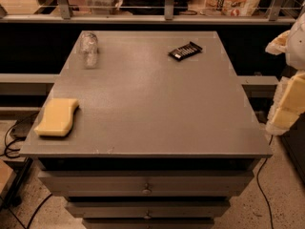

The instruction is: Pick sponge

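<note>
My gripper [289, 104] hangs just outside the right edge of the worktop [152, 104], nearer the front right corner than the back one. Only its pale yellowish blocks show at the border of the view, with some white arm casing [296, 44] above them. Whether it is released or clenched I cannot tell. It grasps nothing that I can see, and it touches neither the worktop nor anything lying on it.

The sponge [57, 117] lies flat on the far side from me, close against the left edge and near the front left corner. It is a thick pale yellow block with rounded corners and a wavy, pinched side. Its long side runs roughly along the left edge, a little askew. It is well apart from my gripper, with the whole width of the grey top between us.

Near the back left corner is a clear plastic bottle [89, 48]; I cannot tell whether it stands or lies. Toward the back right corner a dark snack packet [185, 50] lies flat, turned at an angle to the back edge.

Below the front edge the cabinet shows stacked drawers [143, 182], the upper one with a small round knob [147, 190]. Dark cables [9, 142] trail on the floor by the left side.
</note>
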### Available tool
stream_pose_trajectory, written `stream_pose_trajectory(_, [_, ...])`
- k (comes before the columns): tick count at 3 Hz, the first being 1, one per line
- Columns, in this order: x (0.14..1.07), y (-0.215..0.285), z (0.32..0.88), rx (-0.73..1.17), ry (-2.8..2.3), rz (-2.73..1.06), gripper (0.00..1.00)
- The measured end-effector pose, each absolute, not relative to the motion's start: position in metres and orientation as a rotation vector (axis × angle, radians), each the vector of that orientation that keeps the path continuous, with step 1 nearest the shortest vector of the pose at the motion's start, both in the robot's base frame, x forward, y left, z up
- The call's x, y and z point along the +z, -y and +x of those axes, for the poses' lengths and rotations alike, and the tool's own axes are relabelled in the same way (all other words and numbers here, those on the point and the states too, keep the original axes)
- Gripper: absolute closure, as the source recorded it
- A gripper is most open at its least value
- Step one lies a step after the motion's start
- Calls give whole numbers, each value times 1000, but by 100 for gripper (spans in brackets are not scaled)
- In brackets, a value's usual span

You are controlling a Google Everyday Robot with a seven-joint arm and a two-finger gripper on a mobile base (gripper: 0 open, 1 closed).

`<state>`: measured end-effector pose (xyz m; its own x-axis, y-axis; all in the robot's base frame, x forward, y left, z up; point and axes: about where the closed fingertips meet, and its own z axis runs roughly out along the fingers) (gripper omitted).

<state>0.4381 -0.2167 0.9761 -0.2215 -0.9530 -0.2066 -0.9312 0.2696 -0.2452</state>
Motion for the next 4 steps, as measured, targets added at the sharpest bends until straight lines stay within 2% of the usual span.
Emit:
stream_pose_trajectory(2, [978, 194, 436, -62, -2161, -1759, 0])
stream_pose_trajectory(3, [978, 158, 436, 46, -2020, -1807, 0])
stream_pose_trajectory(4, [983, 93, 436, 229, -1832, -1824, 0])
